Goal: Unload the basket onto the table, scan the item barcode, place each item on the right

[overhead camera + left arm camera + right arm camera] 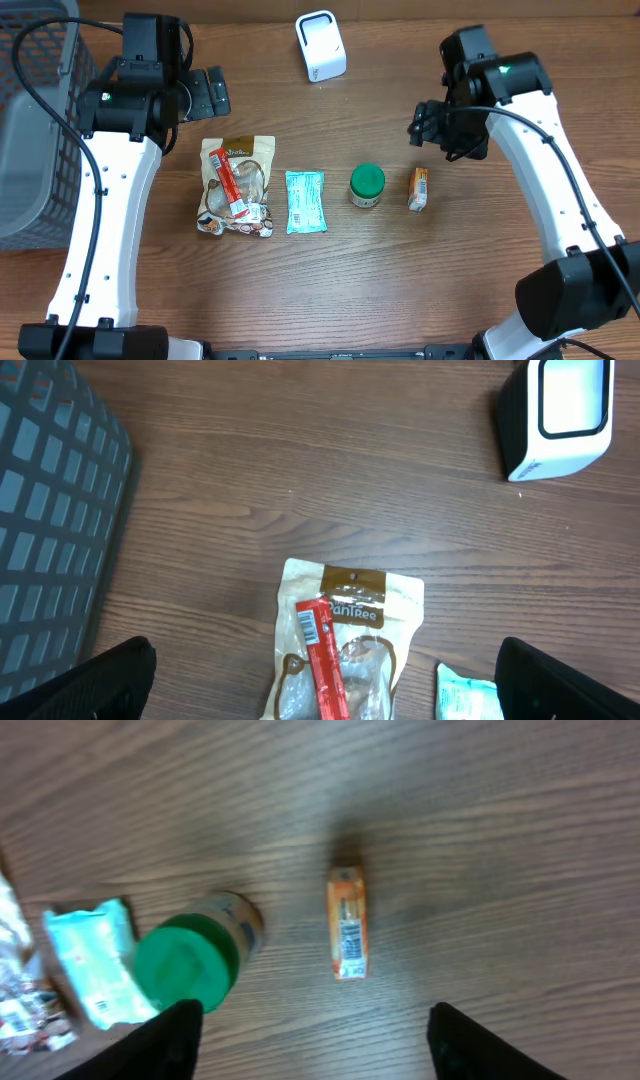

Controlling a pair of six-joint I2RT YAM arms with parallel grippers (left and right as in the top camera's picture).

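Right wrist view puts the orange box (347,923) ahead of the right gripper (312,1015), lengthwise between its spread, empty jaws.

A row lies on the worktop (400,290): snack bag (245,160) topped by a red stick (230,183), teal packet (305,202), green-lidded jar (367,184), orange box (419,189). A white scanner (320,45) stands behind, a grey basket (25,150) at the left edge.

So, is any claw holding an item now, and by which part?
Nothing is held: the left claw and the right claw are both open and empty.
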